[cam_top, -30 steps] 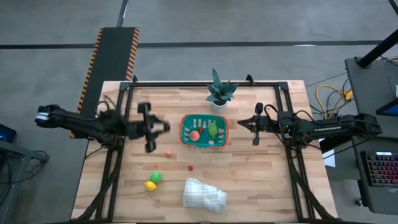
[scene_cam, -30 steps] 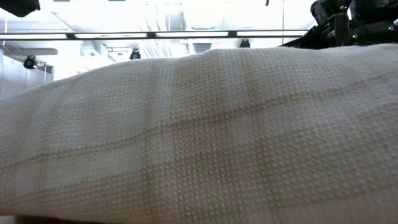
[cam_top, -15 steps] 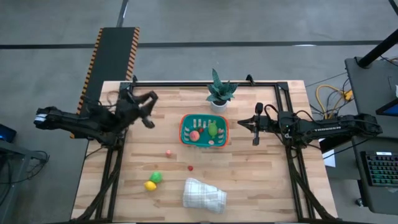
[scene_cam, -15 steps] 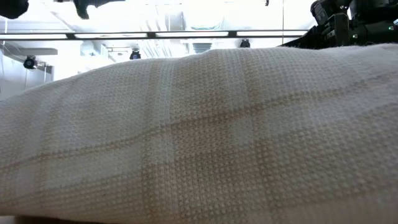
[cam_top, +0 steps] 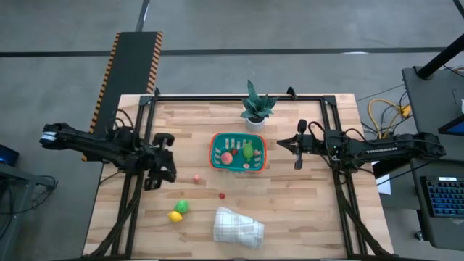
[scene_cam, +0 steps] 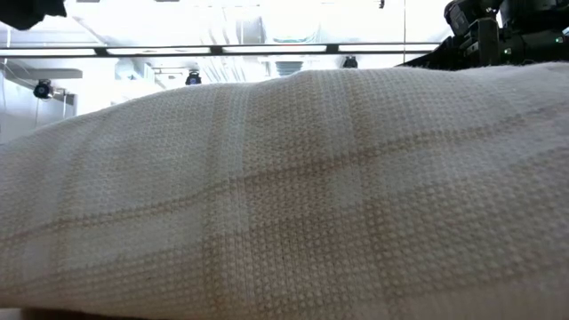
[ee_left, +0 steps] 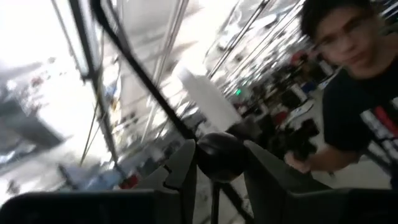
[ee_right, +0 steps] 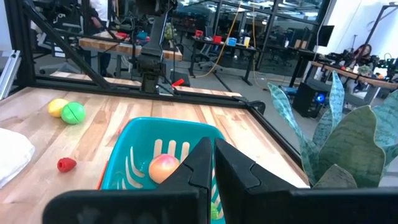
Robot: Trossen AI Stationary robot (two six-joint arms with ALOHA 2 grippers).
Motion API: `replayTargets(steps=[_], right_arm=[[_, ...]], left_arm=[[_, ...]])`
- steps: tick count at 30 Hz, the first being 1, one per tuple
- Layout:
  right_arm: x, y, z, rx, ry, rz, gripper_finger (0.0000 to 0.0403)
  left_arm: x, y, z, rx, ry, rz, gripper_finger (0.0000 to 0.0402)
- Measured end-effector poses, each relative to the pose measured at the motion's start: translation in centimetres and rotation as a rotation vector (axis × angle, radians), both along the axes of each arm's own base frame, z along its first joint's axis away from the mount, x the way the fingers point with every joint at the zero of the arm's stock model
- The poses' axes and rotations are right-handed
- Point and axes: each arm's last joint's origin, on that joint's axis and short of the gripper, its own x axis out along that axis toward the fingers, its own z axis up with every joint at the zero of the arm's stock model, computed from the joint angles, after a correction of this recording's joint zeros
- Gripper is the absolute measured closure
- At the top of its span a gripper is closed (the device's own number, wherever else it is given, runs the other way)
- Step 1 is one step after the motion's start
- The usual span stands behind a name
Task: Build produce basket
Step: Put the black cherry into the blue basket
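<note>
The teal basket (cam_top: 238,151) stands mid-table with a pink-orange piece (cam_top: 227,156) and a green piece (cam_top: 249,151) inside; the right wrist view shows the basket (ee_right: 134,149) too. On the wood lie a pink piece (cam_top: 196,178), a red berry (cam_top: 222,194), a green piece (cam_top: 182,206) and a yellow piece (cam_top: 175,216). My left gripper (cam_top: 158,172) is over the table's left side, shut on a dark round berry (ee_left: 217,155). My right gripper (cam_top: 297,147) hovers shut, just right of the basket. My left gripper pinches the dark berry (ee_left: 210,163) between its two fingers (ee_left: 185,171), one on each side. The berry is lifted clear of the table. The gripper is tipped upward, looking toward the room, where a person stands.
A folded white cloth (cam_top: 238,226) lies near the table's near edge and fills the low view (scene_cam: 284,196). A potted plant (cam_top: 255,107) stands behind the basket at the far edge. Black frame rails run along the table's left, right and far sides.
My left gripper swung from just left of the basket toward the far-left corner, tipping up, then came back toward the table's near-left part, turning as it went. My right arm kept still.
</note>
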Motion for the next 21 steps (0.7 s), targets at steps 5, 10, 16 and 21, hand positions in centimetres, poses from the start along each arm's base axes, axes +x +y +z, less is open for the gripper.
replayTargets(steps=[5,10,16,21], right_arm=[[0.0,0.0,0.0,0.009,0.001,-0.001,0.0394],[0.0,0.0,0.0,0.008,0.0,-0.001,0.0394],[0.0,0.0,0.0,0.001,0.004,0.0,0.0394],[0.0,0.0,0.0,-0.001,0.0,0.0,0.0394]], left_arm=[[1.2,0.0,-1.3,-0.016,0.04,0.051,0.0315],[1.4,0.2,-1.2,-0.057,0.019,0.141,0.0315],[3.3,1.8,-0.6,-0.287,0.009,0.652,0.0315],[6.4,3.0,-0.4,-0.327,0.171,0.904,0.0315]])
